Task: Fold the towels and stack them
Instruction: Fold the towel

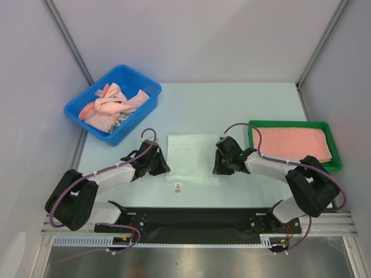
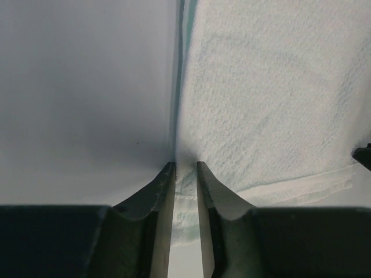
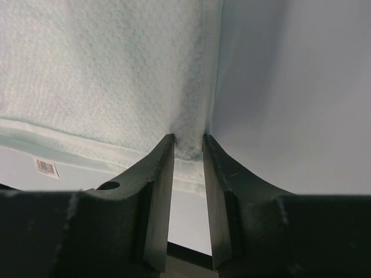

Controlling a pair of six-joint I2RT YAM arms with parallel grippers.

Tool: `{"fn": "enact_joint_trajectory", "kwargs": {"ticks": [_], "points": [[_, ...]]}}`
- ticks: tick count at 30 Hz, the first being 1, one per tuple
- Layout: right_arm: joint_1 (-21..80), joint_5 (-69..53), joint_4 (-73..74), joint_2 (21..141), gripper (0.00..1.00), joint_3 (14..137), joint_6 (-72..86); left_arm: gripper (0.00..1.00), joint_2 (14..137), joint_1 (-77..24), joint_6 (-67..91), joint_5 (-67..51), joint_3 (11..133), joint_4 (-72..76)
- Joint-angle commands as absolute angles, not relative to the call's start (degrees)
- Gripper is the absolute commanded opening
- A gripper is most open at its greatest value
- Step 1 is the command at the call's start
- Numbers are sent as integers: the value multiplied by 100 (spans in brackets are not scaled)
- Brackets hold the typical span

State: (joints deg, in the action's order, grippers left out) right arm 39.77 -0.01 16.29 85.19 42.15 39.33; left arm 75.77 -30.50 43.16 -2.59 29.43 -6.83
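Observation:
A white, pale-mint towel (image 1: 191, 157) lies flat on the table between the two arms. My left gripper (image 1: 164, 167) is down at its left edge near the front corner; in the left wrist view the hem of the towel (image 2: 272, 98) runs between the narrow jaws of that gripper (image 2: 185, 165). My right gripper (image 1: 217, 166) is at the right edge near the front corner. In the right wrist view the towel (image 3: 104, 69) bunches up between the tips of that gripper (image 3: 188, 139). Crumpled salmon-pink towels (image 1: 110, 107) lie in a bin. One folded pink towel (image 1: 295, 145) rests in a tray.
The blue bin (image 1: 142, 80) stands at the back left and the green tray (image 1: 290, 123) at the right. A small barcode label (image 1: 178, 186) hangs from the white towel's front edge. Grey walls close in the table on three sides.

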Motion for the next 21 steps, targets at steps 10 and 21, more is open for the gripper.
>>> {"fn": "enact_joint_trajectory", "kwargs": {"ticks": [10,21], "points": [[4219,527,1784,8288,32,4175,4122,0,7585,-3129,4263,-202,3023,-1107],[4219,641,1916,8279,4,4332,3999,0,7304,-3146,4193,-88,3339,-1538]]}}
